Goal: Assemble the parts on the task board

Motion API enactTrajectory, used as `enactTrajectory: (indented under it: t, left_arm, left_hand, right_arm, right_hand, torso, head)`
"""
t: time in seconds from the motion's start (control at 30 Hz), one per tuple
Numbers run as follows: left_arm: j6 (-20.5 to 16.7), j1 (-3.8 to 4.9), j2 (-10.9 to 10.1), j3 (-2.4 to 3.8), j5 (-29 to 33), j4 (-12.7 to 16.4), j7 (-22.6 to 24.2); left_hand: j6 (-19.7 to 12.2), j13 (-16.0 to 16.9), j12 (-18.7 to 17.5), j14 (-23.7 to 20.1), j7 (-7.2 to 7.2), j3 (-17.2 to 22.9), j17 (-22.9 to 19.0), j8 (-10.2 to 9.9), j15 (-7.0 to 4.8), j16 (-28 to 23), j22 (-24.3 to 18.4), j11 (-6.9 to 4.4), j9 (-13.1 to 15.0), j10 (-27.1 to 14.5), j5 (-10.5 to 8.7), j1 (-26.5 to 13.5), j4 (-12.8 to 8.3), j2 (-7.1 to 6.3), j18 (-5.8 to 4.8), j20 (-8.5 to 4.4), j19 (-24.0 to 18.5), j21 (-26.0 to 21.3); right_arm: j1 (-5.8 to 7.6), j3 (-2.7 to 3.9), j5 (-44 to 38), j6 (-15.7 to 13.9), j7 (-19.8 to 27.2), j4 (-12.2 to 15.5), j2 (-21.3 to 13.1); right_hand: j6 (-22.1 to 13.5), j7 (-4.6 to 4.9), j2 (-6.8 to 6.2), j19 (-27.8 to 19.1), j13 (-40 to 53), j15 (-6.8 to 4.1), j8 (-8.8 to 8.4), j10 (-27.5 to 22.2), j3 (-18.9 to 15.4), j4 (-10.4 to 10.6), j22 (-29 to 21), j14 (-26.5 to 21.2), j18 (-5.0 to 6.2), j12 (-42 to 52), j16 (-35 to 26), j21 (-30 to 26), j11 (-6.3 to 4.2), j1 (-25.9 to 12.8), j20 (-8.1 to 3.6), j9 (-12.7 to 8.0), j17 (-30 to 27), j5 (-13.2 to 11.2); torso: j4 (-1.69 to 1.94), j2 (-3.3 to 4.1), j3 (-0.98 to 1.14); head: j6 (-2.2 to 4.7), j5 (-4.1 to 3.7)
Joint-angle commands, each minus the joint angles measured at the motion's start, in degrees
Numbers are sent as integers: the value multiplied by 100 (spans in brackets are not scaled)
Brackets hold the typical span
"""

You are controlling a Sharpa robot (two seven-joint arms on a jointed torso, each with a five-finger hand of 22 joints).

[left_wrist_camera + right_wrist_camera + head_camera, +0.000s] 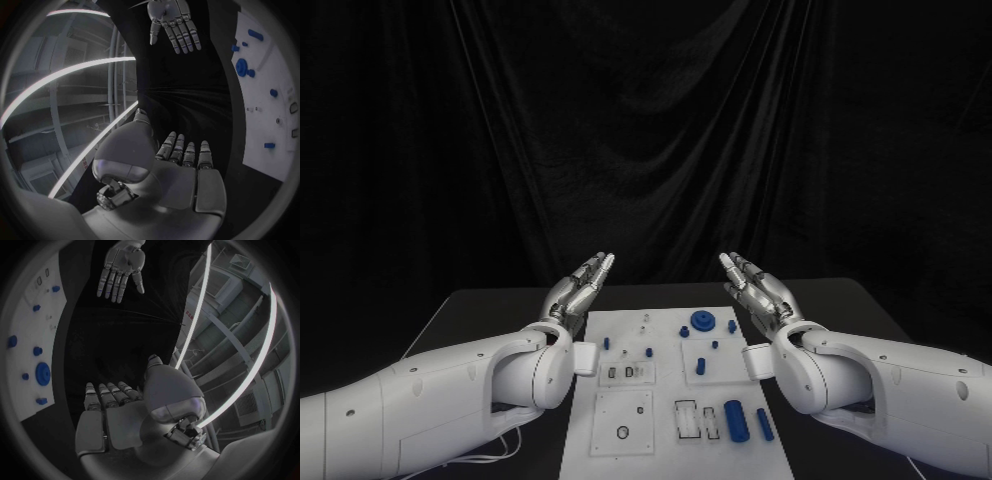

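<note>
My left hand [581, 283] and right hand [754, 287] are silver on white arms [444, 395], over a white task board [672, 385] dotted with small blue parts [704, 321] and a few dark-outlined slots [687, 420], on a black table [488, 310] against a black curtain [646, 130].

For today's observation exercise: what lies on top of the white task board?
On the task board lie small blue parts: a round gear-like piece near the far end and two long pegs near the front right. The left hand and right hand hold nothing; both arms cover the board's side edges.
</note>
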Motion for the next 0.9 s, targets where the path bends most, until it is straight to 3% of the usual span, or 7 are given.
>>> enactTrajectory:
  t: [0.03, 0.3, 0.4, 0.43, 0.47, 0.67, 0.9]
  left_arm:
    - [1218, 122, 38, -90, 690, -77, 305]
    - [1869, 311, 87, -320, 1047, -204, 398]
    - [1895, 319, 89, -329, 1061, -209, 401]
    - [2332, 297, 62, -329, 785, -326, 441]
    - [2361, 297, 55, -329, 759, -331, 438]
    - [2548, 296, 4, -329, 438, -375, 469]
    - [2599, 295, -114, -329, 278, -342, 511]
  left_hand:
    - [53, 8, 53, 3, -1, -23, 6, 28, -36, 23, 10, -29, 10, 7, 32, 165, 59, 19, 89, 37, -2, 22]
    - [100, 20, 172, 9, 3, -34, 19, 33, 36, 73, 22, 205, 14, 37, 22, 225, 62, -6, 79, 98, 15, 38]
    - [175, 26, 245, 25, 47, -40, 37, 45, 132, 148, 38, 294, 22, 55, 19, 246, 63, 0, 84, 219, 40, 60]
    - [181, 27, 255, 27, 43, -41, 39, 46, 145, 157, 41, 308, 23, 57, 19, 248, 63, 1, 86, 241, 44, 64]
    - [229, 33, 327, 59, 17, -45, 63, 54, 268, 275, 110, 399, 28, 74, 23, 284, 60, 0, 92, 466, 165, 164]
    - [189, 36, 373, 89, -3, -64, 77, 46, 396, 368, 150, 454, 23, 90, -18, 290, 67, -8, 90, 679, 256, 237]
    - [58, 14, 174, 32, 33, -67, 46, 28, 283, 227, 68, 323, 9, 47, -52, 251, 66, -17, 70, 677, 92, 114]
  right_arm:
    - [127, -110, 237, 1255, 212, -40, 0]
    - [341, -394, 365, 1958, 295, -105, 1]
    - [353, -411, 373, 1998, 300, -108, 1]
    - [354, -411, 373, 2454, 244, -166, -127]
    - [354, -411, 373, 2489, 242, -170, -136]
    - [355, -411, 373, 2706, 231, -213, -176]
    - [356, -411, 146, 2916, 209, -263, -217]
  right_hand:
    - [3, 610, 25, 3, -8, 101, 15, 3, -25, 72, -105, -4, 116, -27, -25, 38, 73, 228, 109, 4, -9, 65]
    - [24, 652, 17, 18, -8, 218, 126, 3, -39, 73, -97, -4, 114, -27, -25, 59, 125, 251, 229, 34, -9, 52]
    - [46, 671, 15, 26, -8, 247, 225, 3, -48, 71, -91, -4, 120, -27, -25, 71, 149, 262, 261, 59, -9, 60]
    - [50, 671, 12, 29, -8, 251, 239, 3, -51, 71, -90, -4, 121, -27, -25, 74, 154, 267, 268, 62, -9, 61]
    - [56, 673, 3, 29, -8, 258, 264, 3, -57, 69, -90, -4, 123, -27, -25, 75, 161, 277, 277, 67, -9, 61]
    - [66, 667, -22, 32, -8, 278, 299, 3, -71, 67, -89, -4, 123, -27, -25, 79, 162, 303, 296, 73, -9, 60]
    - [76, 594, -48, 35, -8, 289, 333, 3, -79, 65, -87, -4, 137, -27, -25, 84, 109, 374, 327, 77, -9, 60]
  torso:
    - [0, 0, 0]
    - [0, 0, 0]
    - [0, 0, 0]
    - [11, 1, 2]
    - [8, 3, 2]
    - [-6, 12, 5]
    - [1, 3, -10]
  head:
    - [-1, 0]
    - [-1, 0]
    - [-1, 0]
    - [-190, -45]
    - [-199, -51]
    - [-219, -22]
    - [-160, -10]
